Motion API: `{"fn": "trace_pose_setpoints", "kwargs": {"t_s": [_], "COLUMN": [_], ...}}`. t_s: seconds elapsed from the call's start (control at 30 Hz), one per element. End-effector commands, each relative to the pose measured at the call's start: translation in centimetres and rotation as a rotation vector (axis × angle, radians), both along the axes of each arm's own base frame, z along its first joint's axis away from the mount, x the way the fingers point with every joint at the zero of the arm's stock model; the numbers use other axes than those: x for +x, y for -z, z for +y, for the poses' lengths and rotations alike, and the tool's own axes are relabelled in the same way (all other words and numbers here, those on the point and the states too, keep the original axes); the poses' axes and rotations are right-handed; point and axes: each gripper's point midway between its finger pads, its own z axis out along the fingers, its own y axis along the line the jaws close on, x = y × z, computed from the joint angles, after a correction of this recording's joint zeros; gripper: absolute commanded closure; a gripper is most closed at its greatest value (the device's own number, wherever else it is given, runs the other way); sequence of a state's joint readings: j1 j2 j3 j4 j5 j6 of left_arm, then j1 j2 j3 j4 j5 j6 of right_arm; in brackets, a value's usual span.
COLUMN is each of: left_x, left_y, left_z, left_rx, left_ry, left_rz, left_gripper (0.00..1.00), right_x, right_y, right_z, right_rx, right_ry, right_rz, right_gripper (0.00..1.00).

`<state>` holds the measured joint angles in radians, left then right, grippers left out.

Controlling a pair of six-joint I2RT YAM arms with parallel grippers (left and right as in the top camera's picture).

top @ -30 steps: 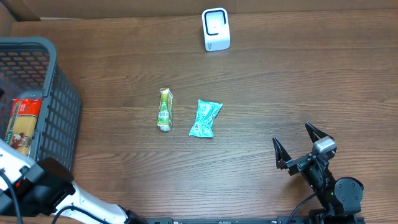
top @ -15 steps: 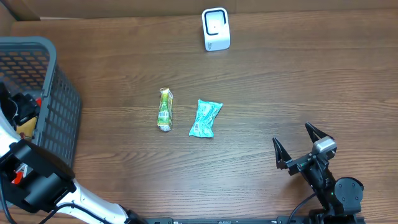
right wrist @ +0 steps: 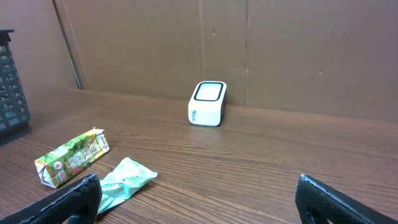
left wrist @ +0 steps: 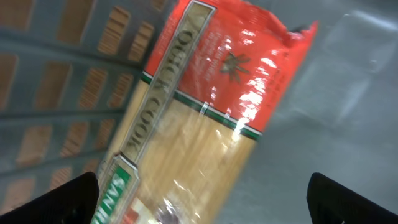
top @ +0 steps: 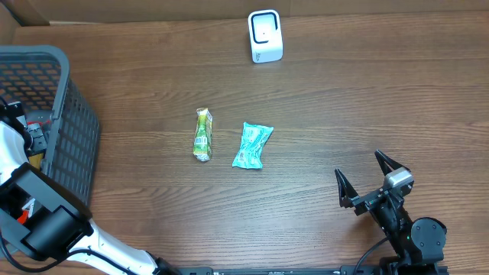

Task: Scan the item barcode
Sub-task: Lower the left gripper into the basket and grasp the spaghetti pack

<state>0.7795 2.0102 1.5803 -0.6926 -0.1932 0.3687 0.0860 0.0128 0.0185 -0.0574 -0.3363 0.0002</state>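
A red and clear pasta packet (left wrist: 205,112) lies in the grey basket (top: 72,107), close under my left gripper (left wrist: 202,193). That gripper is open, its dark fingertips (left wrist: 74,199) on either side of the packet and not touching it. From overhead, the left gripper (top: 21,128) sits inside the basket and hides the packet. A green packet (top: 202,134) and a teal packet (top: 253,145) lie mid-table. The white scanner (top: 265,36) stands at the far edge. My right gripper (top: 359,166) rests open at the near right, holding nothing.
The basket's tall mesh walls (left wrist: 56,74) surround the left gripper. A cardboard wall (right wrist: 249,43) rises behind the scanner (right wrist: 207,102). In the right wrist view, the teal packet (right wrist: 124,180) and green packet (right wrist: 71,155) lie ahead to the left of the right gripper (right wrist: 199,193).
My left arm has moved further into the basket, over the pasta packet, and its jaws have widened. The right arm and the table items have not moved.
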Motion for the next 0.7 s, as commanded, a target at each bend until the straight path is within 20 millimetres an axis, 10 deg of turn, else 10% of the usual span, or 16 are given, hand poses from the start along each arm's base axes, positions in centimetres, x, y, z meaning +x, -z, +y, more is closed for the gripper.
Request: {"fn": "trace_pose_setpoints", "kwargs": {"t_s": [0.0,0.37,0.67], "left_x": [-1.2,-1.7,0.0], "left_y": [1.8,6.8,7.1], "left_z": [1.1,1.4,1.0], "left_rx": [0.031,-0.025,-0.012], "left_ry": [0.062,0.091,0.096], "left_rz": [0.089,0.160,0.125], "left_gripper": [0.01,0.04,0.83], "right_x": [0.0,0.0,0.0], "right_y": [0.3,0.3,0.3], "right_z": [0.1,0.1,0.1], "right_rx": [-0.001,-0.001,-0.001], "right_ry": [-0.002,-0.002,-0.002], "right_rz": [-0.001,-0.001,-0.001], "right_gripper": [0.00,0.00,0.00]}}
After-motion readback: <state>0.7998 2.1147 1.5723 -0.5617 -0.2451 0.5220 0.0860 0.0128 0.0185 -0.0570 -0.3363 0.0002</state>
